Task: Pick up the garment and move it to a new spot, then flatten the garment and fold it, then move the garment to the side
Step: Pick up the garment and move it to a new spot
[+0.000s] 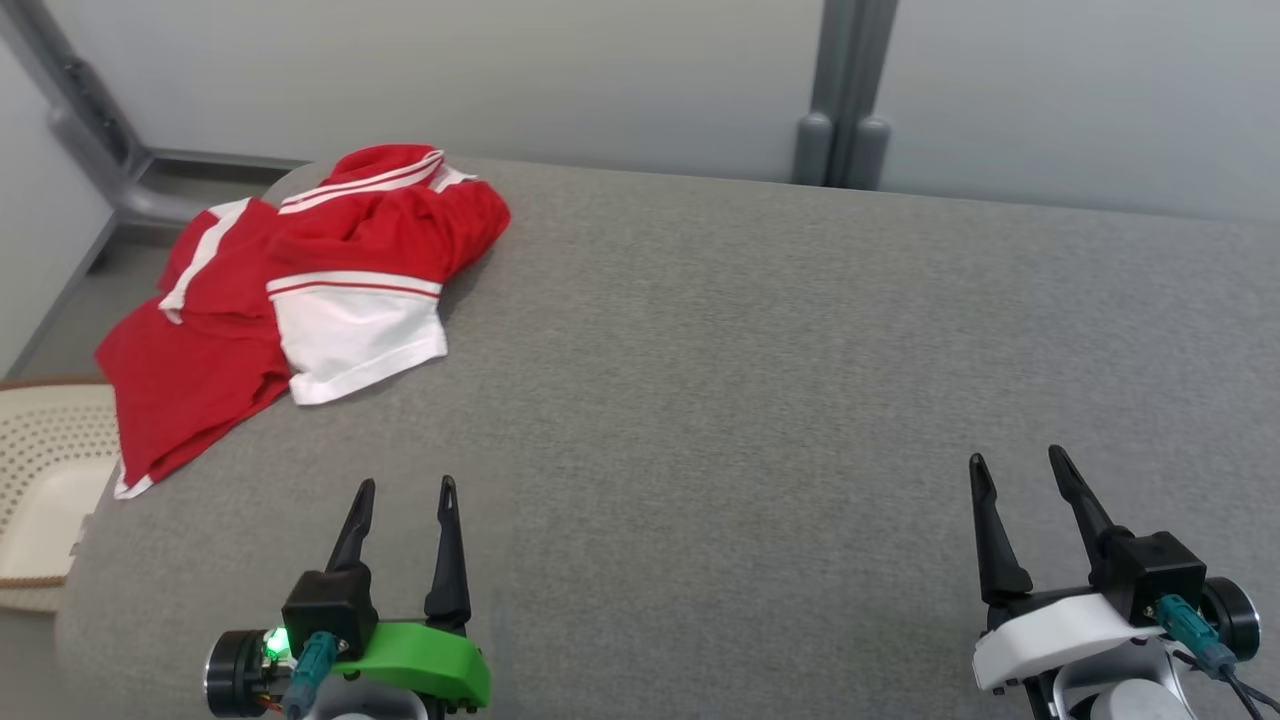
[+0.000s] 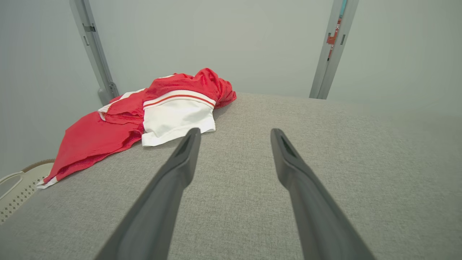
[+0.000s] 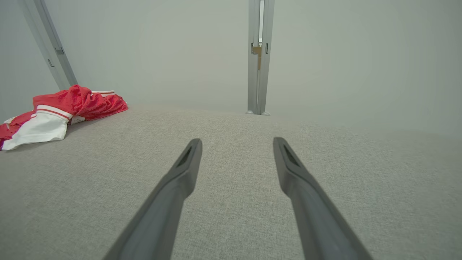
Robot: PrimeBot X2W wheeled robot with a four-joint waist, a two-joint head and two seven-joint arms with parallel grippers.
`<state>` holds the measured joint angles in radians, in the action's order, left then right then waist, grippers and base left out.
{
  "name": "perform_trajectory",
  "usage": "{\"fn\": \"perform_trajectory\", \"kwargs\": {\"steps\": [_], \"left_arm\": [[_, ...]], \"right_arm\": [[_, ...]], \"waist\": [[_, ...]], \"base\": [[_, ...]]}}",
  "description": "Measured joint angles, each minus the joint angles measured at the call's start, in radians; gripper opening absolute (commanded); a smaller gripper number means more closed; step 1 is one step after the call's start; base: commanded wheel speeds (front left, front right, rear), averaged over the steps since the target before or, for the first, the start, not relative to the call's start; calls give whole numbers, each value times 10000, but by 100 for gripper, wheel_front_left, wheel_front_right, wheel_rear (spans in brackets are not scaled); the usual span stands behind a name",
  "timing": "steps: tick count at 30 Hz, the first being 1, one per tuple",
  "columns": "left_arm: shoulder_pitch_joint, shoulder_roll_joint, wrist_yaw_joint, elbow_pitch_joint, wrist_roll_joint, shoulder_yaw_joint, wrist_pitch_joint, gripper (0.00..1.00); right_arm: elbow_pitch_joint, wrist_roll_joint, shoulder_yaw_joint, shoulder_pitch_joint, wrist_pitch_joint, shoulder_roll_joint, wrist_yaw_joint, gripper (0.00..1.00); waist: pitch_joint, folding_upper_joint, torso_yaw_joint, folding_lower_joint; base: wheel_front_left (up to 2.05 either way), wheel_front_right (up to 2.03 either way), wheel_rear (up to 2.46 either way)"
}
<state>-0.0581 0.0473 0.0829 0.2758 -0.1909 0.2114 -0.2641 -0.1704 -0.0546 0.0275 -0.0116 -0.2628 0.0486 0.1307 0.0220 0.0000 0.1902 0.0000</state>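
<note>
the crumpled red-and-white fabric garment point(image 1: 300, 300) is lying at eleven o'clock of the nearer left gripper point(image 1: 407, 484), both it and the right gripper point(image 1: 1017, 457) gaping empty.

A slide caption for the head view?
Red-and-white garment crumpled far left on grey surface; left gripper and right gripper open, empty.

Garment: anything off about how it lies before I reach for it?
Yes. The garment is bunched at the far left corner of the grey surface, its red hem drooping over the left edge by the basket. Left gripper and right gripper stand open, apart from it.
</note>
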Motion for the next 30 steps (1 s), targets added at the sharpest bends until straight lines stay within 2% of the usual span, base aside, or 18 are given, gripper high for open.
{"fn": "perform_trajectory", "kwargs": {"steps": [15,21,27,30], "left_arm": [[-1,10,54,-221,-21,-318,2,100],[79,12,142,-420,-50,-357,0,100],[130,10,161,-491,-77,-395,0,100],[9,71,-10,-420,81,-556,0,100]], "right_arm": [[-150,58,-673,392,0,-8,2,100],[-203,136,-878,473,0,-10,4,100],[-90,251,-836,524,0,-13,6,100],[2,311,-777,543,0,0,4,100]], "waist": [[361,0,2902,0],[486,0,3399,0],[647,0,3457,0],[745,0,3417,0]], "base": [[0,0,0],[0,0,0],[0,0,0],[0,0,0]]}}
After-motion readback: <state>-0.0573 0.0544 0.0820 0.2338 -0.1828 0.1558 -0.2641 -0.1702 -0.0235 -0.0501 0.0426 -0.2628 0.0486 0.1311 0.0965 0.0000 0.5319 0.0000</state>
